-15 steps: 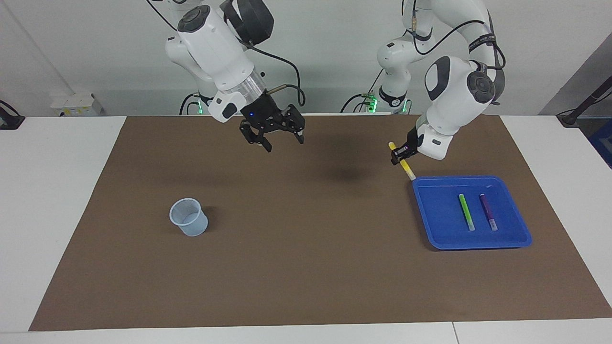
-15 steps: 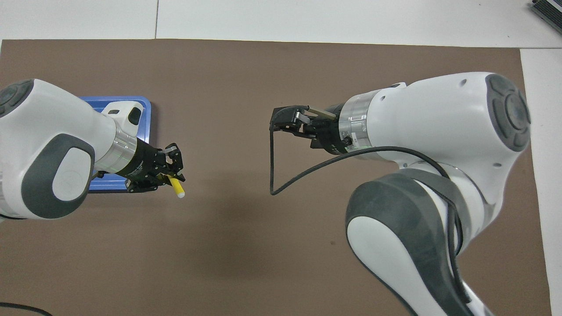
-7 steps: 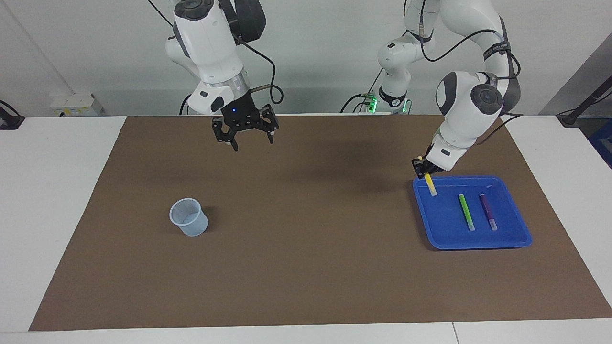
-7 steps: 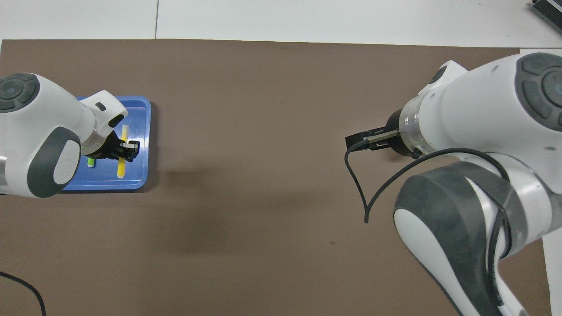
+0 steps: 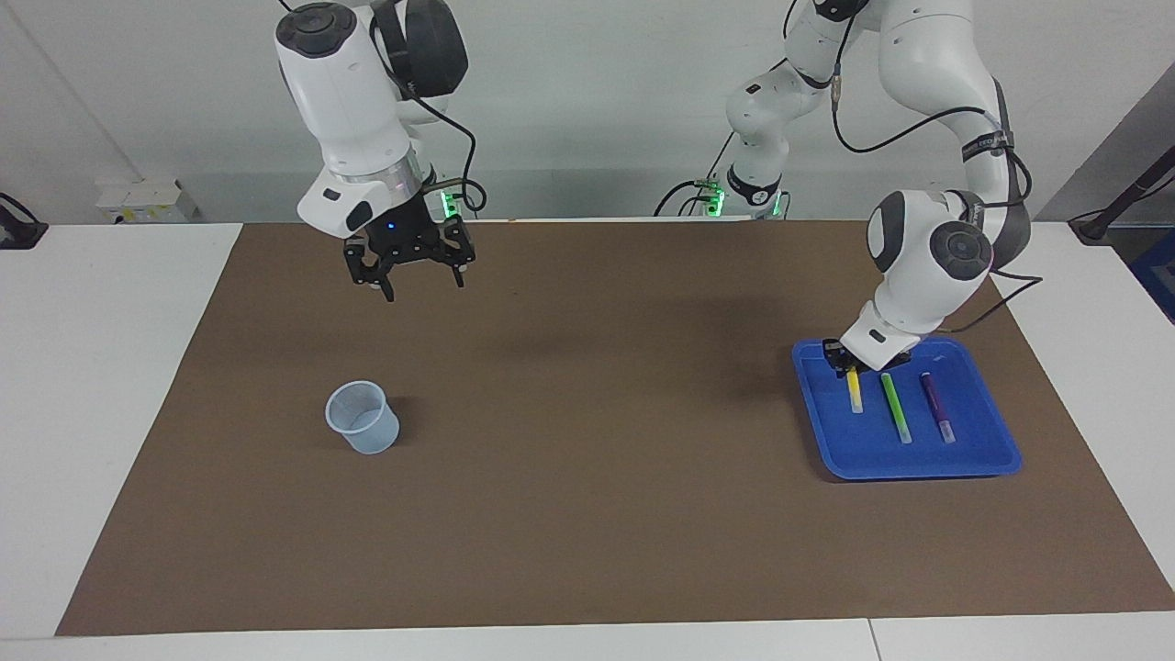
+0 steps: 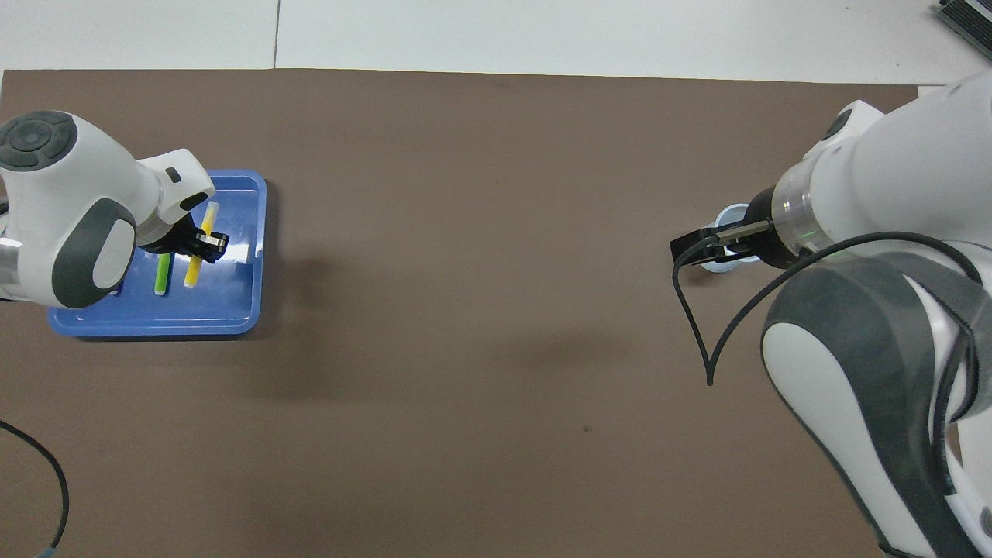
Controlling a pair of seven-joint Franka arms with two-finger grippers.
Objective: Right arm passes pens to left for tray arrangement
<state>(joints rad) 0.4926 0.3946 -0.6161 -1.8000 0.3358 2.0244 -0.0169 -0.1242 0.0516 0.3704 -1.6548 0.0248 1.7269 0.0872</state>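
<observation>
Since the earlier frames we have swung both arms outward: our left arm has carried the yellow pen (image 5: 855,391) from beside the tray's corner down into the tray, and our right arm has drawn back toward its own end of the table. We see a brown mat (image 5: 587,514) covering most of the white table (image 5: 110,386). The blue tray (image 5: 973,459) sits on the mat at the left arm's end. Our left gripper (image 5: 844,364) is low inside the tray, at the edge nearer the robots, its fingers clamped on the yellow pen near one end; the pen's pale tip points away from the robots and lies at or just above the tray floor, though we cannot tell whether it touches. Beside it in the tray the green pen (image 5: 895,407) lies flat, and beside that the purple pen (image 5: 937,407), the three roughly parallel and apart from one another. Our right gripper (image 5: 411,278) hangs in the air with its jaws spread wide and nothing between them, over the mat toward the right arm's end. The small translucent cup (image 5: 363,418) stands upright on the mat, farther from the robots than that gripper's spot.
</observation>
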